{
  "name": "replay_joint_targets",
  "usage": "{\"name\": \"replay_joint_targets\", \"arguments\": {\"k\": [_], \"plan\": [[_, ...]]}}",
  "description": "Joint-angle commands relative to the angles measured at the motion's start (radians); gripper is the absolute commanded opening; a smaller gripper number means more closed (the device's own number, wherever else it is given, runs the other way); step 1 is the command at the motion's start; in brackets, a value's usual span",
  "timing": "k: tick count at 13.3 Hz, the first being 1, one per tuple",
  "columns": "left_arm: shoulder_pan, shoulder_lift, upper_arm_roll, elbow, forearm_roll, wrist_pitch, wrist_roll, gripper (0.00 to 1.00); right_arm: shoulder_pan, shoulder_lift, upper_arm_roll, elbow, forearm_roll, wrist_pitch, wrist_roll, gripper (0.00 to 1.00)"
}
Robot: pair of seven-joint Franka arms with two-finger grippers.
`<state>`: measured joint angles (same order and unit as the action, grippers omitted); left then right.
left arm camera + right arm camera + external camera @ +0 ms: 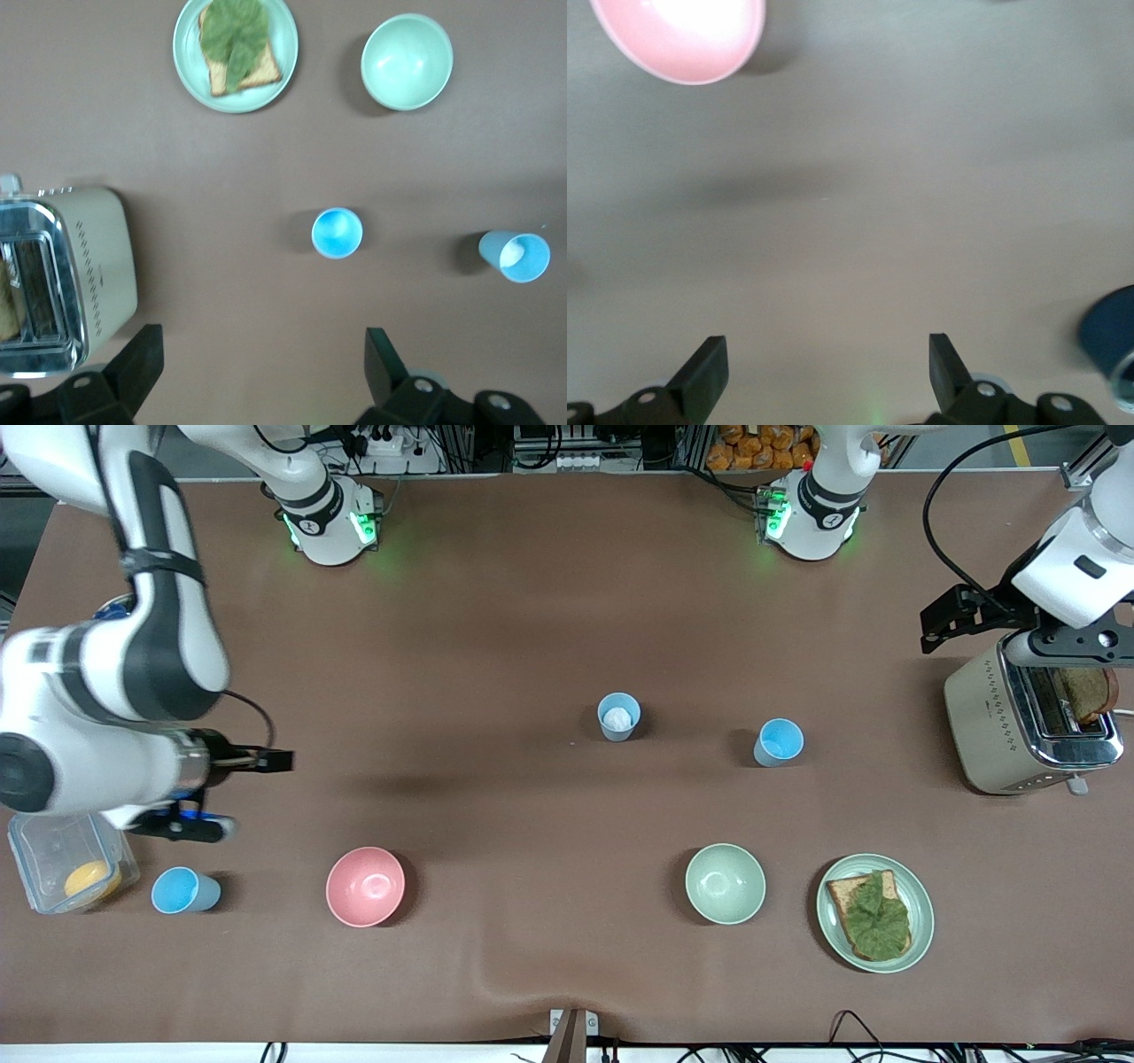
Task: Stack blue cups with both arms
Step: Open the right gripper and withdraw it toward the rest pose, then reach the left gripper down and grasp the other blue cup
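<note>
Front view: the right hand (190, 824) hangs over the surface (496, 620) at the right arm's end, above a clear box (71, 864), with one blue cup (182, 890) just below it in the view and the pink bowl (365, 886) beside that cup. The left hand (961, 615) is up over the toaster (1028, 722) at the left arm's end. Two more cups, one (618, 716) with something white inside and one (779, 742) bare, stand apart mid-surface. Left wrist view: the left hand (257, 372) is spread wide and holds nothing; both mid-surface cups lie ahead of it. Right wrist view: the right hand (824, 372) is likewise wide and bare, over plain surface.
</note>
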<state>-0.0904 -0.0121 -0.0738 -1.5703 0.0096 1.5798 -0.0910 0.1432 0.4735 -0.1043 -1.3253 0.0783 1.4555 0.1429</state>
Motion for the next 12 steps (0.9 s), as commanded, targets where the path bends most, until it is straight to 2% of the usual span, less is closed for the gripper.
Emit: {"name": "replay_joint_targets", "arguments": {"k": [1, 2, 5, 7, 9, 10, 12], "plan": [[-0.002, -0.012, -0.027, -0.054, -0.022, 0.087, -0.016, 1.0, -0.051, -0.168, 0.021, -0.193, -0.055, 0.087, -0.069, 1.0], [-0.005, 0.0, -0.029, -0.083, -0.026, 0.129, -0.015, 1.0, -0.074, -0.212, 0.025, -0.247, -0.057, 0.11, -0.08, 1.0], [-0.008, 0.05, -0.046, -0.193, -0.023, 0.262, -0.006, 1.0, -0.114, -0.334, 0.026, -0.285, -0.055, 0.103, -0.124, 1.0], [-0.029, 0.111, -0.049, -0.241, -0.007, 0.292, -0.007, 1.0, -0.141, -0.409, 0.028, -0.324, -0.054, 0.101, -0.132, 1.0], [-0.034, 0.159, -0.049, -0.238, 0.03, 0.29, 0.0, 1.0, -0.148, -0.43, 0.028, -0.313, -0.063, 0.074, -0.175, 1.0], [-0.037, 0.167, -0.049, -0.241, 0.03, 0.292, 0.003, 1.0, -0.149, -0.431, 0.038, -0.29, -0.099, 0.054, -0.215, 1.0], [-0.038, 0.201, -0.049, -0.243, 0.016, 0.319, 0.014, 1.0, -0.158, -0.424, 0.049, -0.253, -0.111, 0.029, -0.221, 1.0]]}}
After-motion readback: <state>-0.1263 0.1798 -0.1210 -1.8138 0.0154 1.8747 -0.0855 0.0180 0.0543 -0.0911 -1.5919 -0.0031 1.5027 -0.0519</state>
